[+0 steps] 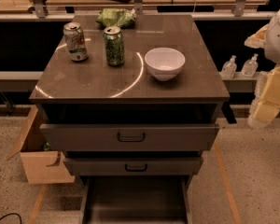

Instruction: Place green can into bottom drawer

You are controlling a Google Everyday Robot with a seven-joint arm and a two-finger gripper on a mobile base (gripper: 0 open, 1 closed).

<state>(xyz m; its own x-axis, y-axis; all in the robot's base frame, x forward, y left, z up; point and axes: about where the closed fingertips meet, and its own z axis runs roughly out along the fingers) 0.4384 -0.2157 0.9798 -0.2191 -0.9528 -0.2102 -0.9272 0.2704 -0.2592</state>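
The green can [114, 45] stands upright on the cabinet top [130, 85], left of centre, between a paler can and a white bowl. The bottom drawer [135, 202] is pulled out at the foot of the cabinet, and its dark tray looks empty. My gripper [267, 101] hangs with the pale arm at the right edge of the view. It is off the cabinet's right side, far from the can and holding nothing that I can see.
A silver-white can [75, 41] stands left of the green can. A white bowl [164, 63] is to its right and a green chip bag [115, 17] behind it. Two upper drawers [130, 136] with black handles stick out slightly. A cardboard box [39, 157] sits on the floor at left. Two bottles [238, 66] stand on a ledge at right.
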